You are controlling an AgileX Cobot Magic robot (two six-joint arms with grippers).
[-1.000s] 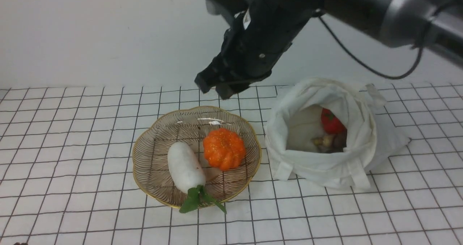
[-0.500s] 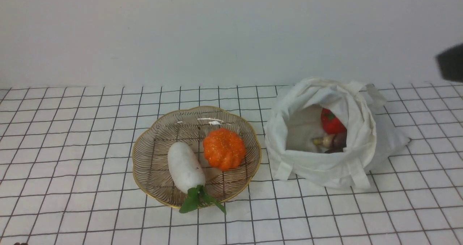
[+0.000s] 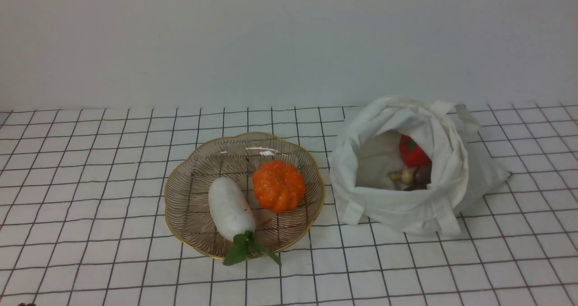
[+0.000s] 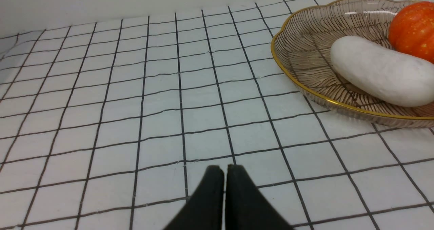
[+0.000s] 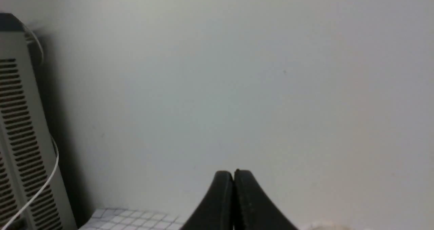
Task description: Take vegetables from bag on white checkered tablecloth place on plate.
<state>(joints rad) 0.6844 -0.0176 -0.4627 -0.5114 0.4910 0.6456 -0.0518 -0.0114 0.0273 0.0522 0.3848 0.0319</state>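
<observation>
Status, as I read it from the remote station. The left fingers (image 4: 225, 175) are clenched, tip against tip, with nothing between them. They sit low over the cloth (image 4: 135, 87) on the bench; I cannot tell whether they touch it. The plate (image 4: 301, 50) lies well apart from them. The right fingers (image 5: 233, 179) are likewise clenched and empty. They are raised and face the bare wall (image 5: 271, 70), with a grey vented box (image 5: 20, 138) and a white cable (image 5: 51, 175) at one side. From that view I cannot tell how far they stand from the bag (image 3: 397, 211). In the front view the plate rests near the middle of the cloth. On it lie the radish (image 3: 229, 209), its leaves (image 3: 246, 249) hanging over the near rim, and an orange pumpkin (image 3: 278, 185) just beside it. The bag stands just right of the plate, a narrow gap between them, mouth open towards me. Inside the bag are the pepper (image 3: 413, 155) and, just below it, small brown pieces (image 3: 408, 176)
</observation>
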